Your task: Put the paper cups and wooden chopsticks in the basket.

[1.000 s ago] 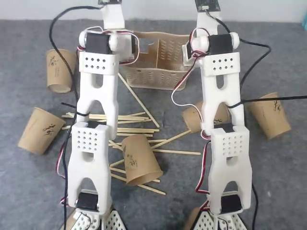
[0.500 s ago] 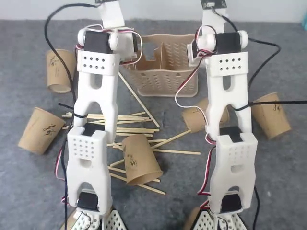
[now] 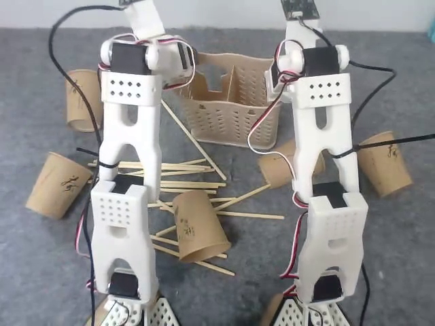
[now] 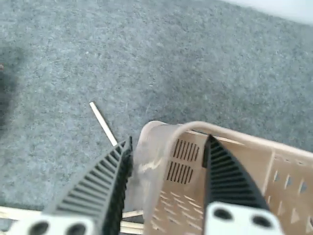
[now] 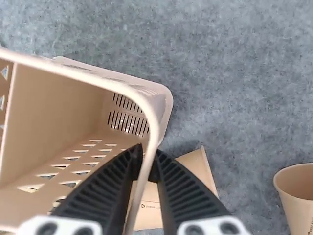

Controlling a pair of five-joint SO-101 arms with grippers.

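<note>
The basket (image 3: 228,125) sits upper centre of the high view. Right gripper (image 5: 145,159) is clamped narrow on 1 end wall; left gripper (image 4: 168,144) straddles the other, wide. Cups (image 3: 198,227) and chopsticks (image 3: 183,178) lie loose below it. Advise closing left squarely before moving, keeping it level.

Both ends of the beige slotted plastic basket (image 3: 224,119) are taken: the left gripper (image 4: 169,141) straddles one end wall, jaws apart, and the right gripper (image 5: 146,150) pinches the other rim. In front of the basket, scattered wooden chopsticks (image 3: 187,166) and a brown paper cup (image 3: 199,227) lying on them clutter the gap between the arms. Behind it is bare grey carpet (image 4: 146,49).
</note>
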